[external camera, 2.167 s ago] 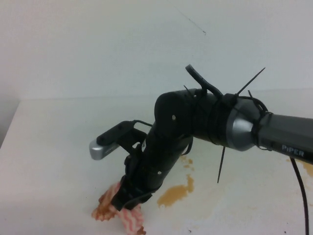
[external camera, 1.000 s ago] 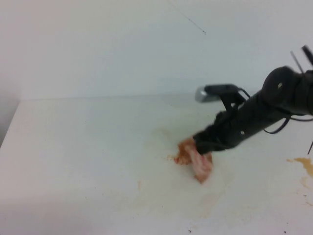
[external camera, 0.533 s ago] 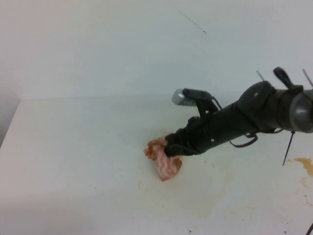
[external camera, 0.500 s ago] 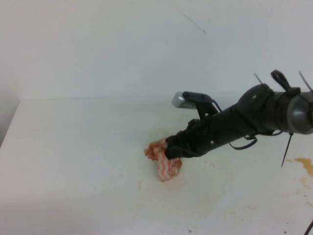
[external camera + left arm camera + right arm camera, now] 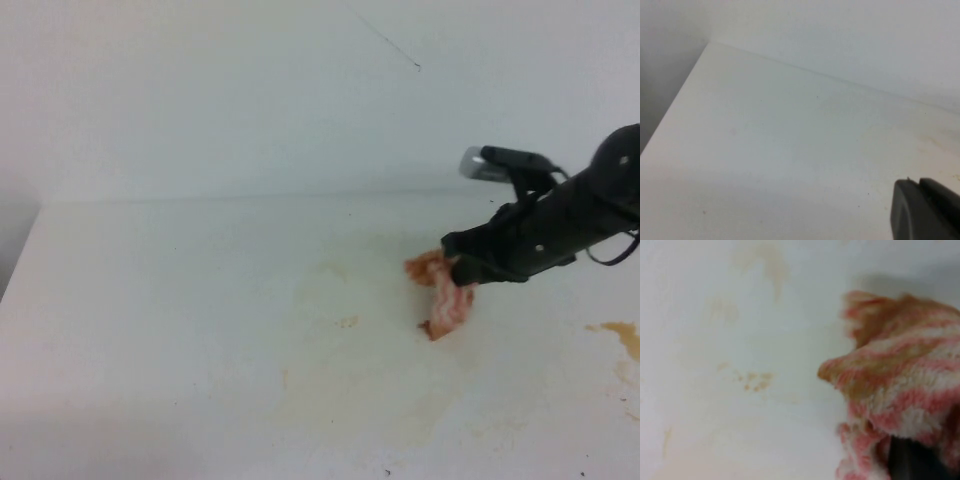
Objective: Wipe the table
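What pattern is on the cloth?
Cloth: pink-and-white stripes, brown-stained, best in right wrist view. Right gripper clamps it mid-right; left gripper hangs above table.

A plain pale wall bears a thin dark diagonal line.

Fleecy cloth, smooth matt table

Cloth on stained white table
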`<move>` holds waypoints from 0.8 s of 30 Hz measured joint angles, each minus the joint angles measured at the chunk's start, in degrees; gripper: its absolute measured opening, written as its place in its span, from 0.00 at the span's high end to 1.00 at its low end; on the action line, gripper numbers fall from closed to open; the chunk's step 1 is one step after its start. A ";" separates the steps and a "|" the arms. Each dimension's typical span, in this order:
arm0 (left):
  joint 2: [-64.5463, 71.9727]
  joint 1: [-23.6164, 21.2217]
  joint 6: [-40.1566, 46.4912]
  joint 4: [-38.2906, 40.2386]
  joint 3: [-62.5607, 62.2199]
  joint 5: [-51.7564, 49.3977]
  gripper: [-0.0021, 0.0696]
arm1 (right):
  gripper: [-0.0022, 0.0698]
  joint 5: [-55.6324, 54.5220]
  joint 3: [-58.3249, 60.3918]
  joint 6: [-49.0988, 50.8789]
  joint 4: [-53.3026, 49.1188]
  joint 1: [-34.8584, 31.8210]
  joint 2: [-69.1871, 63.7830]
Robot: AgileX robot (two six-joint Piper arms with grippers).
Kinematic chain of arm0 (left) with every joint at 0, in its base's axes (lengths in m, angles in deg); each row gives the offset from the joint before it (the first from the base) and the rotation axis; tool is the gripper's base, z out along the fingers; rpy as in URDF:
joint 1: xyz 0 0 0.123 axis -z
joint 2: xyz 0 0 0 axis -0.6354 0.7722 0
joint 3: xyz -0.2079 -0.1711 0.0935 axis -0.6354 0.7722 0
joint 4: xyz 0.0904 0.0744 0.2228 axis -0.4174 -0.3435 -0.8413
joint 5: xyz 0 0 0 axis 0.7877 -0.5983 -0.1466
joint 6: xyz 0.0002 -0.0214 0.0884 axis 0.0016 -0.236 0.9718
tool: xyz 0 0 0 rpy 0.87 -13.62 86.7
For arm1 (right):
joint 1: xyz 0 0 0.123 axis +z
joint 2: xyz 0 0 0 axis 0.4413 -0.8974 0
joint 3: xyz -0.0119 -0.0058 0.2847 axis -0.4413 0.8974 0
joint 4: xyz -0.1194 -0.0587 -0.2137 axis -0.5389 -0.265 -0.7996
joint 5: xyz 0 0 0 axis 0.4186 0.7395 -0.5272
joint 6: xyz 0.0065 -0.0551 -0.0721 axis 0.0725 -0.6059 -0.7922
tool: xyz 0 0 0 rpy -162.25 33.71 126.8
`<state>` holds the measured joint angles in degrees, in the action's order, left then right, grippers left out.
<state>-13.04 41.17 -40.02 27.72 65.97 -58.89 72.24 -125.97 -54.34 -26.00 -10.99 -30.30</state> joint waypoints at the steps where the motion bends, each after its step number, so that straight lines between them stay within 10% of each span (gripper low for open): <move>1: 0.00 0.00 0.00 0.00 0.00 0.00 0.97 | 0.97 -2.62 2.65 0.69 0.00 -0.95 2.26; 24: 0.00 0.00 0.00 0.00 0.00 0.00 0.97 | 0.97 -4.56 32.76 -4.73 -3.27 -22.98 14.88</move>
<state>-13.04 41.17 -40.02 27.72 65.97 -58.89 67.67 -93.21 -59.07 -29.27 -33.97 -15.42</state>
